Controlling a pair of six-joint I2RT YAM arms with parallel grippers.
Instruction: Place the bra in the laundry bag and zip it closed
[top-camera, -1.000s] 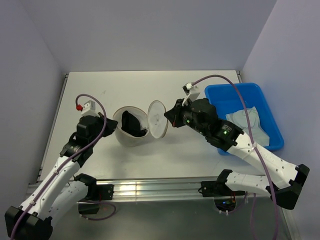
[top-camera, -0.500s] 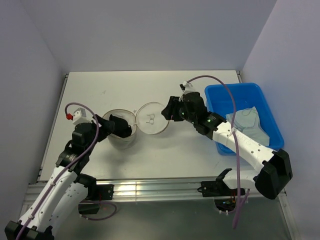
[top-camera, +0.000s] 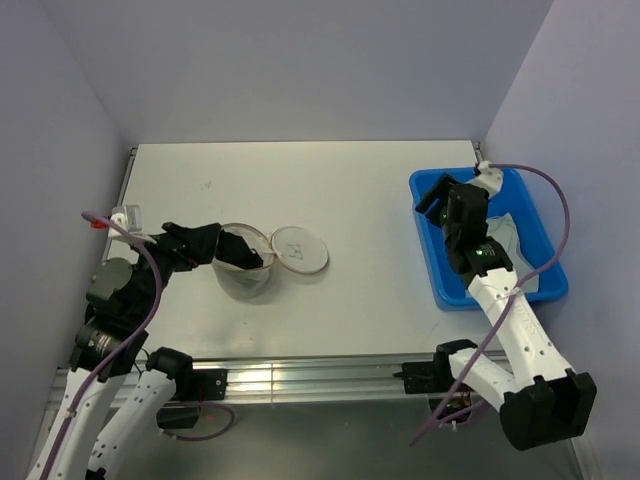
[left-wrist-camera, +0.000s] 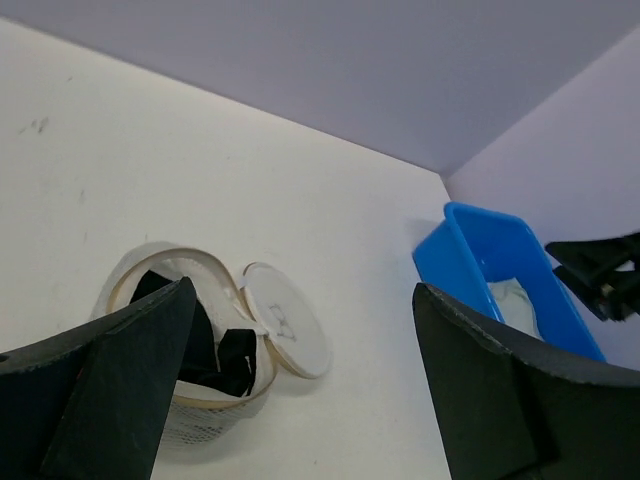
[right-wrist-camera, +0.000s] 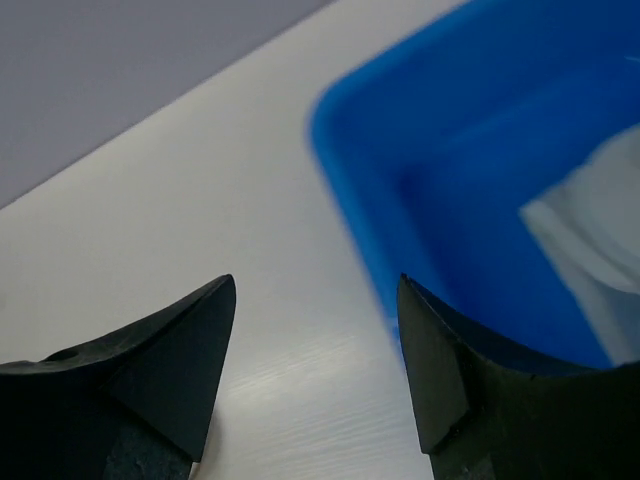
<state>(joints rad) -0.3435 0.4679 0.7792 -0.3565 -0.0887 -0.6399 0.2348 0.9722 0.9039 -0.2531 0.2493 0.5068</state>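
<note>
Jaws on the left gripper (top-camera: 208, 245) stand wide apart with nothing between them. It hangs at the left of the overhead view, over the left rim of the small round laundry bag of cream-white mesh (top-camera: 247, 281). Its own wrist camera looks down at that bag from above, seemingly clear of it.

The bag sits upright on the white tabletop (top-camera: 300, 180), left of centre in the overhead view, with its mouth open. The black bra (top-camera: 238, 250) lies crumpled inside it. The bag's circular lid (top-camera: 301, 250), with a small dark mark on its face, lies flat on the table just right of the mouth, joined to it at the rim. The zip is undone.

The right gripper (top-camera: 433, 193) is open too and holds nothing. It hovers at the upper right of the overhead view, over the upper left corner of the blue rectangular plastic bin (top-camera: 500, 174), well apart from the bag. A pale folded cloth (top-camera: 512, 250) rests in the bin's right half.
</note>
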